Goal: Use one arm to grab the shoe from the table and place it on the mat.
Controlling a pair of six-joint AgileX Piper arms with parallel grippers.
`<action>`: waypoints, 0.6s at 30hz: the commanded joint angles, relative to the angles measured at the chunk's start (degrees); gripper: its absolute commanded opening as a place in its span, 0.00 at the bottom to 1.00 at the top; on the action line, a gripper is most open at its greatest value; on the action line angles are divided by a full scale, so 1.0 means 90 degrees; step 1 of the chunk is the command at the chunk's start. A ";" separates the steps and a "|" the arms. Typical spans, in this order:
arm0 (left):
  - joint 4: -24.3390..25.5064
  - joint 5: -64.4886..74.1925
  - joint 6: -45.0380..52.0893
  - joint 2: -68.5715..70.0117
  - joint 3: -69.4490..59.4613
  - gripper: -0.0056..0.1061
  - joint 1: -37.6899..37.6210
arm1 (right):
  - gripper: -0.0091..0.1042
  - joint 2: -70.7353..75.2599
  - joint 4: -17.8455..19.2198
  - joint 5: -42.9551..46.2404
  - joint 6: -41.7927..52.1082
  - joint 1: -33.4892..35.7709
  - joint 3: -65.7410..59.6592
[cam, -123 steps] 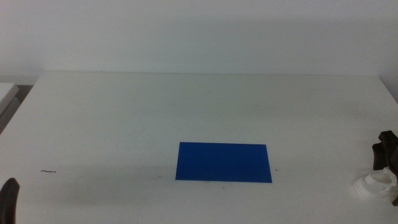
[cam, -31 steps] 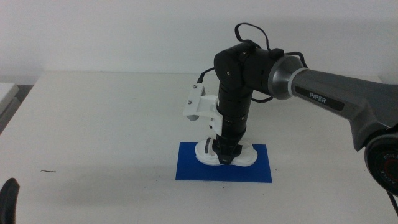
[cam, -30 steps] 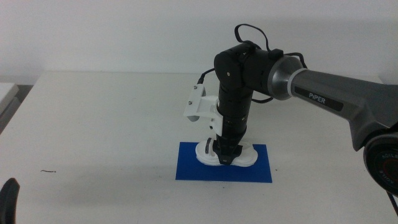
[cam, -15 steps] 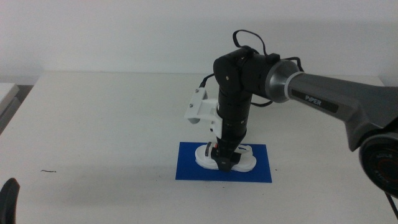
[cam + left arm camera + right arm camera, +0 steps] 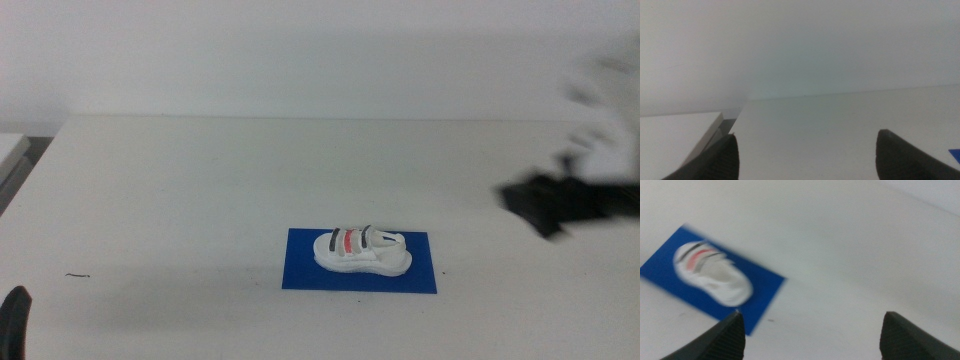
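Over the tabletop's (image 5: 180, 190) right side our right claw (image 5: 545, 205) hung blurred, jaws wide and empty. Left claw (image 5: 805, 155) waited, spread. We judged the shoe (image 5: 361, 250), resting on the mat (image 5: 305, 270), light and stiff, best gripped across its strapped middle.

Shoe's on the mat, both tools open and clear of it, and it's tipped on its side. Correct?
Not quite: the shoe stands upright on its sole on the mat, as the middle view shows. Left tool and right tool are open and clear.
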State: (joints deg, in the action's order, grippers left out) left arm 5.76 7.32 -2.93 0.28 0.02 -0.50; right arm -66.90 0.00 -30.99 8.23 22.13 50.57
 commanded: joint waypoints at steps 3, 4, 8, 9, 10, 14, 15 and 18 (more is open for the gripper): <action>-0.0025 -0.0075 -0.0019 -0.0031 -0.0002 0.89 -0.0002 | 0.87 0.2283 -0.0223 0.1853 -0.0486 -0.0973 -0.2530; -0.0025 -0.0075 -0.0019 -0.0031 -0.0002 0.89 -0.0002 | 0.87 0.2749 -0.0271 0.2036 -0.0486 -0.1141 -0.2863; -0.0025 -0.0075 -0.0019 -0.0031 -0.0002 0.89 -0.0002 | 0.87 0.4189 -0.0195 0.2253 -0.0463 -0.1520 -0.3985; -0.0025 -0.0075 -0.0019 -0.0031 -0.0002 0.89 -0.0002 | 0.87 0.4507 -0.0195 0.2302 -0.0463 -0.1572 -0.4187; -0.0025 -0.0075 -0.0019 -0.0031 -0.0002 0.89 -0.0002 | 0.87 0.4816 -0.0195 0.2357 -0.0463 -0.1600 -0.4371; -0.0025 -0.0075 -0.0019 -0.0031 -0.0002 0.89 -0.0002 | 0.87 0.5904 0.0000 0.2371 -0.0463 -0.1641 -0.5006; -0.0025 -0.0075 -0.0019 -0.0031 -0.0002 0.89 -0.0002 | 0.87 0.6183 0.0000 0.2371 -0.0463 -0.1641 -0.5168; -0.0025 -0.0075 -0.0019 -0.0031 -0.0002 0.89 -0.0002 | 0.87 0.6940 0.0000 0.2355 -0.0463 -0.1641 -0.5614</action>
State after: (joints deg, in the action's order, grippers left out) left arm 5.76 7.32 -2.93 0.28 0.02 -0.50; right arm -7.49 -0.78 -10.63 3.96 7.84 1.79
